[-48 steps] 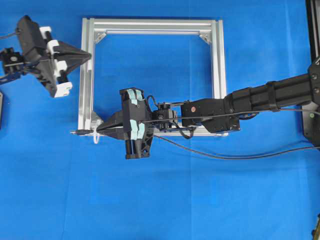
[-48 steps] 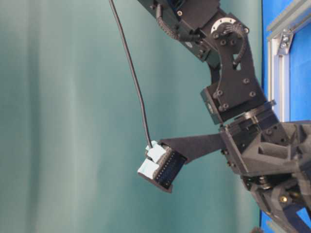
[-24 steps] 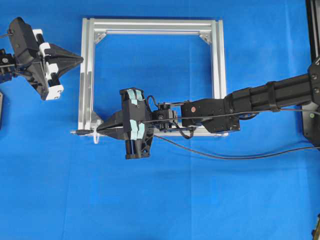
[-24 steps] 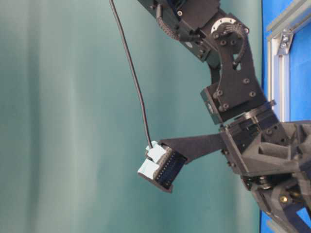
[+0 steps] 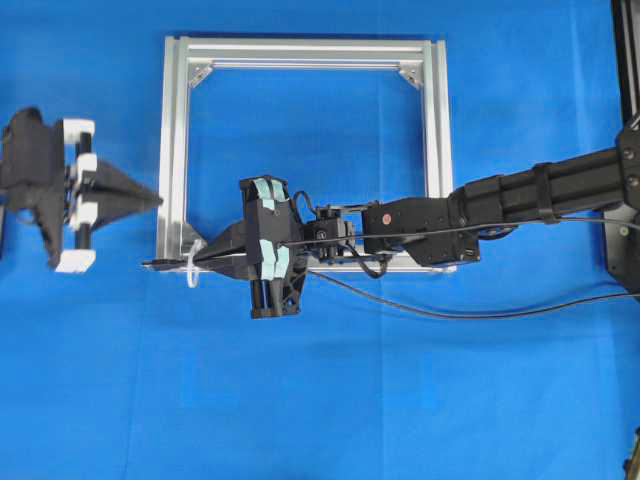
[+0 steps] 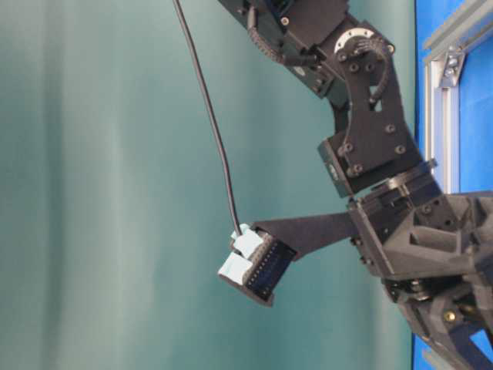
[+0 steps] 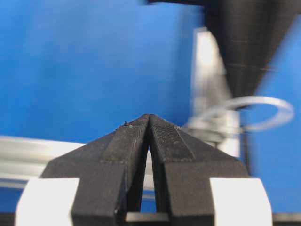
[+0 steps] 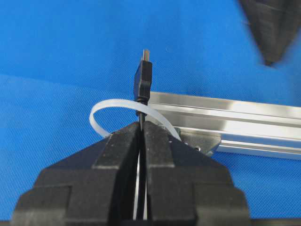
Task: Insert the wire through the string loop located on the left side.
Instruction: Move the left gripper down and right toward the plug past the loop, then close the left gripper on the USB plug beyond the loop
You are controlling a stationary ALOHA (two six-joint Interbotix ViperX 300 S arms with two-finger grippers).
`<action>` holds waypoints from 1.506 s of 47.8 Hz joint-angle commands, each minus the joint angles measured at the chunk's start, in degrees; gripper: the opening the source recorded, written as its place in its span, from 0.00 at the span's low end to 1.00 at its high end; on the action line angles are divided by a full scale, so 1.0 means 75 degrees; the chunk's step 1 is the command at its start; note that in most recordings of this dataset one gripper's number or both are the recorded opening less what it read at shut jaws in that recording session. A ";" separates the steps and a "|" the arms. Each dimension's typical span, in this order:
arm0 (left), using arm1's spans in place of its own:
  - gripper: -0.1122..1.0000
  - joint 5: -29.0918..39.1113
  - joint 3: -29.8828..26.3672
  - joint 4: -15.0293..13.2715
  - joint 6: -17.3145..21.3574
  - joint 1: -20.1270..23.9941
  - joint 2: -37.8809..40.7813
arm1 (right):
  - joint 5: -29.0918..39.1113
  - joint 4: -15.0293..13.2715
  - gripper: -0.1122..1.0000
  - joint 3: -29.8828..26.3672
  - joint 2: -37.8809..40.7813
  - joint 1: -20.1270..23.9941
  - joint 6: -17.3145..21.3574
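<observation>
While looking down from overhead, I see the right gripper [image 5: 200,259] reached across to the lower-left corner of the aluminium frame [image 5: 300,50], jaws pinched on the wire [image 5: 420,310] just behind its plug [image 5: 155,265]. Plug tip pokes out past the frame's left rail, w/ the string loop [image 5: 190,272] right at the fingertips. From up here I can't tell whether the plug runs thru the loop or just across it. The left gripper [image 5: 155,200] sits left of the frame, jaws together, holding nothing, tip pointed at the rail a bit above the loop.

Table-level view: mostly a teal backdrop and the right arm's links w/ a black cable hanging down; no loop or plug visible, so no help on progress.

Left wrist cam: jaws shut, empty. Loop [image 7: 256,113] shows blurry up ahead to the right, beside the frame corner.

Right wrist cam: best look. Jaws clamped on the wire, plug [image 8: 142,77] standing up beyond the fingertips. White loop [image 8: 108,110] arcs around the wire just below the plug, so I'd judge the plug is thru, or v. nearly. Left to do, prob.: left gripper opens, takes the plug on the far side, pulls more wire thru.
</observation>
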 commanded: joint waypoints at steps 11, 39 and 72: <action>0.10 -0.0023 -0.0059 0.0023 -0.0094 -0.1383 -0.0492 | -0.0059 -0.0012 0.01 -0.0164 -0.0164 -0.0012 0.0012; 0.11 0.0094 -0.0316 0.0000 -0.0211 -0.1711 -0.0105 | -0.0035 -0.0012 0.01 -0.0164 -0.0164 -0.0012 0.0000; 0.93 0.0680 -0.0457 -0.0023 -0.0445 -0.1605 0.0094 | -0.0059 -0.0012 0.01 -0.0164 -0.0164 -0.0012 0.0000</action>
